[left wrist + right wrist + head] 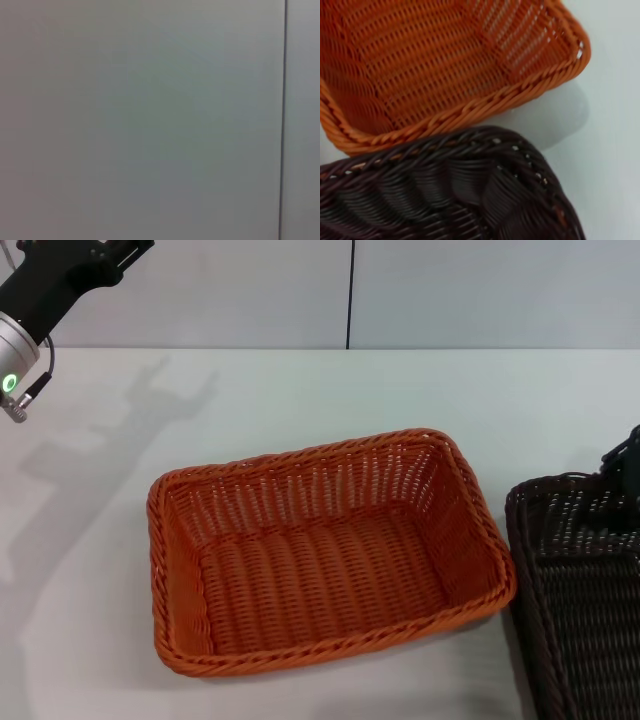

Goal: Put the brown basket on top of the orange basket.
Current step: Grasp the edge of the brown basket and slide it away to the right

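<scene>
The orange basket sits mid-table, the brown basket just beside it at right.

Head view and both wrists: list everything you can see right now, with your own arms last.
orange basket: one, bright orange, middle of the table, empty.
brown basket: one, dark brown, on the table right of the orange basket, rims close together.
table: one, white, under both baskets.
wall: pale grey, behind the table, with a dark vertical seam.
left arm: black and silver, raised at far left, away from the baskets.
right gripper: black, at the brown basket's far rim, mostly out of view.
</scene>
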Tool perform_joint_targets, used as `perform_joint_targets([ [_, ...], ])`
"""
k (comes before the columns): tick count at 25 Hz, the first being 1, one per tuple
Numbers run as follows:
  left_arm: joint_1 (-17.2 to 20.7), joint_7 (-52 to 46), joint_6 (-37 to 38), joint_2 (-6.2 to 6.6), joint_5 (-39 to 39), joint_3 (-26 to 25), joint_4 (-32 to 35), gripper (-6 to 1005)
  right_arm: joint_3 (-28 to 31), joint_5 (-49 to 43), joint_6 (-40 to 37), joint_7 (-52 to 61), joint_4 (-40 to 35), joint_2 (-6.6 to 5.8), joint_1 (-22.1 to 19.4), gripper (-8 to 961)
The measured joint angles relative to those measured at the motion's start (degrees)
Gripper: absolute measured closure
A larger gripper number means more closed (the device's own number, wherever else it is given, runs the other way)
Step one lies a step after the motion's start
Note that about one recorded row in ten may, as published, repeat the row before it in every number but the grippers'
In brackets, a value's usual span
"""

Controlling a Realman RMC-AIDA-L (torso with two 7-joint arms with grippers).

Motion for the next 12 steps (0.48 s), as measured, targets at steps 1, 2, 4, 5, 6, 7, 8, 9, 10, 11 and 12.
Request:
perform_joint_targets([
  [1, -0.14, 0.21, -0.39, 0.01, 0.0, 0.0, -0.01, 140, 0.02, 0.21, -0.55, -0.02, -0.13, -0.35, 0.14, 386],
  [2, -0.14, 0.21, -0.39, 0.01, 0.0, 0.0, -0.01, 140, 0.02, 0.21, -0.55, -0.02, -0.13, -0.35, 0.14, 405],
  [4, -0.31, 0.42, -0.55, 0.01, 0.0, 0.0, -0.23, 140, 0.01, 0.16, -1.36, -0.02, 0.23, -0.74, 0.56, 443],
  [5, -0.31, 0.42, -0.55, 0.01, 0.0, 0.0, -0.23, 140, -0.08, 0.06, -1.84, -0.02, 0.43, -0.92, 0.79, 462],
  [6, -0.9, 0.82, -0.76, 0.06, 0.03, 0.06, -1.38, 140, -0.16, -0.06, -2.44, -0.02, 0.57, -1.09, 0.98, 481],
  [7, -0.9, 0.82, -0.76, 0.06, 0.03, 0.06, -1.38, 140, -0.32, -0.21, -3.16, 0.08, 0.66, -1.28, 1.12, 501],
  [8, -0.97, 1.23, -0.85, 0.01, 0.07, 0.05, -1.61, 140, -0.41, -0.42, -3.72, 0.19, 0.79, -1.4, 1.22, 520],
  [9, -0.97, 1.23, -0.85, 0.01, 0.07, 0.05, -1.61, 140, -0.42, -0.74, -4.11, 0.28, 0.97, -1.5, 1.33, 539],
  [10, -0.98, 1.71, -0.92, -0.05, 0.07, 0.0, -1.75, 140, -0.42, -1.24, -4.56, 0.36, 1.18, -1.55, 1.44, 590],
  [11, -1.06, 2.02, -0.96, -0.05, 0.06, -0.11, -1.95, 140, -0.39, -2.29, -5.13, 0.69, 1.56, -1.63, 1.69, 642],
  [12, -1.06, 2.02, -0.96, -0.05, 0.06, -0.11, -1.95, 140, -0.39, -2.29, -5.13, 0.69, 1.56, -1.63, 1.69, 652],
])
